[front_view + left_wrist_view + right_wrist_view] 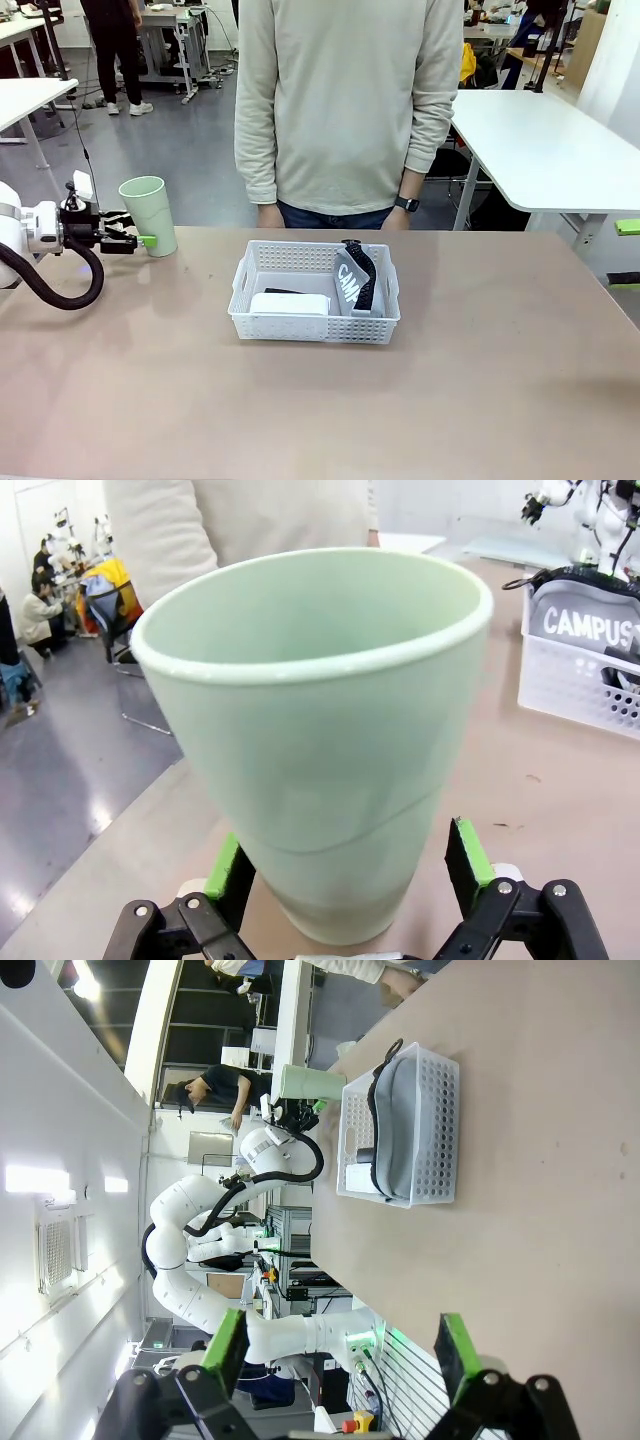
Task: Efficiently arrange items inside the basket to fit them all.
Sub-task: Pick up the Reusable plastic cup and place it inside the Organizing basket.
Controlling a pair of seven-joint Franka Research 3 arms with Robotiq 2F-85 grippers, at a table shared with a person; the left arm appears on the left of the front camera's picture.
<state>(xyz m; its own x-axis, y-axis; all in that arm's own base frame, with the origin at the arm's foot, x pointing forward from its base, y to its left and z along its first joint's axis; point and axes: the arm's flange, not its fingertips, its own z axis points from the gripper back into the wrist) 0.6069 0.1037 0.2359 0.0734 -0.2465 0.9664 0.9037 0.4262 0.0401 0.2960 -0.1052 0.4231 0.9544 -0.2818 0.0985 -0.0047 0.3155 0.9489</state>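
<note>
A pale green cup (148,213) stands upright at the table's far left. My left gripper (138,232) is open around its lower part. In the left wrist view the cup (320,730) rises between the green pads (468,850) of that gripper (345,865), with a gap on one side. The white basket (315,292) sits mid-table. It holds a white box (290,302) at its front left and the grey "CAMPUS" pouch (352,280) on edge along its right side. A dark item (281,291), likely the stapler, peeks out behind the box. My right gripper (340,1355) is open and holds nothing.
A person (345,110) stands at the far edge behind the basket, hands down. The right wrist view looks across bare tabletop at the basket (440,1120) and the cup (305,1082) beyond it. White tables stand in the room behind.
</note>
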